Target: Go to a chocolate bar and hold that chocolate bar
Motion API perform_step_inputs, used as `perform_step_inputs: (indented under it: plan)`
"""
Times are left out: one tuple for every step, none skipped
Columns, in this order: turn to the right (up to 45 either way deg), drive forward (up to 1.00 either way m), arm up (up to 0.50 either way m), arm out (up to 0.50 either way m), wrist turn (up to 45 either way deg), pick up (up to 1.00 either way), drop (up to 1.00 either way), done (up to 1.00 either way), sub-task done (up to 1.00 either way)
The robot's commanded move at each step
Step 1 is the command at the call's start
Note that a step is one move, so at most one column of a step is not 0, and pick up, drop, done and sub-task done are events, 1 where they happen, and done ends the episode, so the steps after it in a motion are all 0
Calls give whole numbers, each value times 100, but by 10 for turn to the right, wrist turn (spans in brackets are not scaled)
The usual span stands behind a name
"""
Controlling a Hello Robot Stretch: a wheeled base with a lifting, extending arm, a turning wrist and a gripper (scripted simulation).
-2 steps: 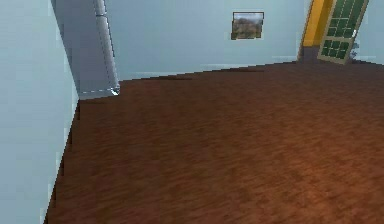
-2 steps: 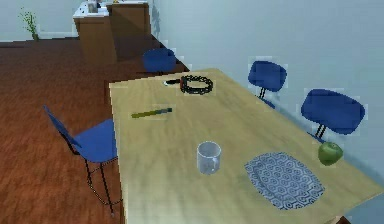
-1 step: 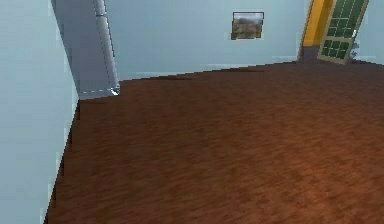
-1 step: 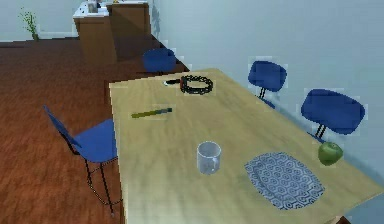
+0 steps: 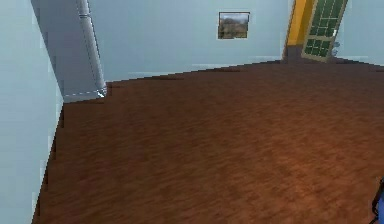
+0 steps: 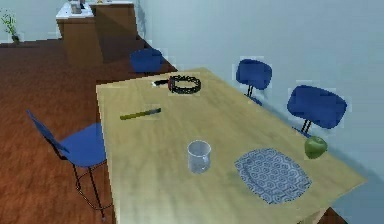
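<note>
Table: a long light wooden table runs across the arm side view.
Possible task thing: a thin yellowish olive bar-shaped thing lies flat on the table, near its left long edge. It is too small to tell whether it is the chocolate bar.
Gripper state: cannot be told.
Ring: a dark ring-shaped thing lies on the table's far end, with a small dark scrap just beside it.
Glass: a clear drinking glass stands upright on the table's near half.
Mat: a round grey-blue patterned mat lies flat on the table's near right corner.
Fruit: a round green fruit sits at the table's right edge.
Chairs: 4 blue padded chairs stand around the table: 1 at its left side, 1 at its far end, 2 along its right side.
Counter: a brown wooden counter stands well beyond the table's far end.
Ahead: dark wooden floor, pale blue walls, a small framed picture.
</note>
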Motion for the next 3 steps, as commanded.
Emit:
perform_step_inputs:
  plan:
    - [0,25,0,0,0,0,0,0,0]
    - [450,0,0,0,0,0,0,0,0]
    - [120,0,0,0,0,0,0,0,0]
